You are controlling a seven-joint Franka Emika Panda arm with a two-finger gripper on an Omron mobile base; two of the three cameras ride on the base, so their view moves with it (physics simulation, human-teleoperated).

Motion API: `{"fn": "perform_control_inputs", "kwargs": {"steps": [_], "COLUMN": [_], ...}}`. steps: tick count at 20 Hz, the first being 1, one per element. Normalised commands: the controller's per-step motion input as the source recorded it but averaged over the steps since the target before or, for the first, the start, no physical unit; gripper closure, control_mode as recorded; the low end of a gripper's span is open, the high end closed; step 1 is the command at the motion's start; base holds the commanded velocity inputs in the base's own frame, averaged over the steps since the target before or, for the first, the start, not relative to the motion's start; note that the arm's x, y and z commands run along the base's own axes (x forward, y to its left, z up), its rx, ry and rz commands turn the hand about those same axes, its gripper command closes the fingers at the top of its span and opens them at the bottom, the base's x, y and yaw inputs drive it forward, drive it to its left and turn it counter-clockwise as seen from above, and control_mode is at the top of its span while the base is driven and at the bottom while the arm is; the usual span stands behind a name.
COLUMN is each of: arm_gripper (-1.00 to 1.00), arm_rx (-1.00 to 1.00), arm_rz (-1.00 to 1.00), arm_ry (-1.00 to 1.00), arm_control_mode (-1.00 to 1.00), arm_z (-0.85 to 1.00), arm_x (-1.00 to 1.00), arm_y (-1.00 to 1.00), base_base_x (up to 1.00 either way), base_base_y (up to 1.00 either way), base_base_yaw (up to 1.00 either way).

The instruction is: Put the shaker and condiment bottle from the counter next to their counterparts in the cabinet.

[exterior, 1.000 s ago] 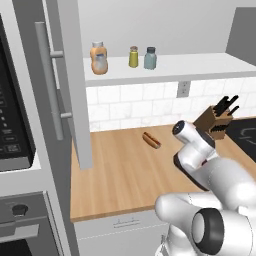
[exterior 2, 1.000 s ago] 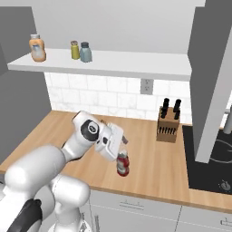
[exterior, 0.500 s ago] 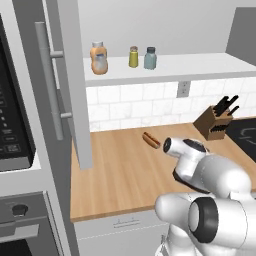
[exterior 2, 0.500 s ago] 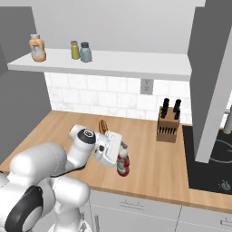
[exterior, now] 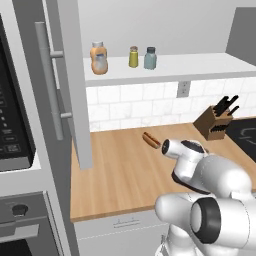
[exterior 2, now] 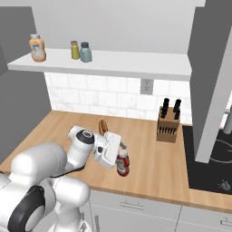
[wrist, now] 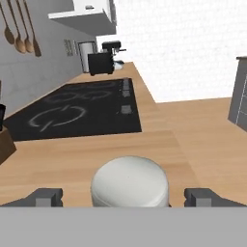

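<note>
**Fingers either side of red bottle on bench, shaker up on shelf**

Cabinet (exterior: 70,75): door swung open w/ its long bar handle (exterior: 48,80) facing us in left base view. On its white shelf (exterior 2: 113,63) we see 3 items: plump orange bottle (exterior 2: 37,48) at the left end, then, well apart from it, yellow-green shaker (exterior 2: 74,50) and the pale blue-grey shaker (exterior 2: 85,52) just beside each other, blue-grey one on the right. All 3 upright. Same order in left base view: orange bottle (exterior: 99,58), yellow-green shaker (exterior: 133,56), shaker (exterior: 150,58).

Condiment bottle (exterior 2: 122,164) stands upright on the bench (exterior 2: 149,154), nr the front edge, well apart from the knife block (exterior 2: 168,125) by the tiled wall. A hot dog (exterior: 151,139) lies on the bench behind the arm, nr the tiles. Cooktop (wrist: 72,113) is set into the bench to the right.

Arm pose: folded low over the bench, wrist bent so the hand points roughly level, sideways toward the cooktop. Gripper (exterior 2: 120,156) is at the bottle's upper part, touching or v. close in right base view. In hand view the bottle's cap (wrist: 130,182) sits centred btwn the two fingers (wrist: 46,197), w/ clear gaps both sides, so fingers are apart, not clamped on it.
</note>
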Motion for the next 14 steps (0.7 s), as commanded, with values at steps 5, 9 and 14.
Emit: {"fn": "perform_control_inputs", "kwargs": {"steps": [5,9,14], "arm_gripper": [-1.00,1.00,1.00], "arm_rx": [0.00,0.00,0.03], "arm_rz": [-0.01,0.00,0.00], "arm_ry": [-0.01,0.00,0.00], "arm_control_mode": [-1.00,-1.00,-1.00], "arm_z": [-0.18,-0.23,-0.11], "arm_x": [-0.19,-0.01,-0.01], "arm_y": [0.00,0.00,0.00], "base_base_x": [0.00,0.00,0.00], "base_base_y": [0.00,0.00,0.00], "base_base_yaw": [0.00,0.00,0.00]}}
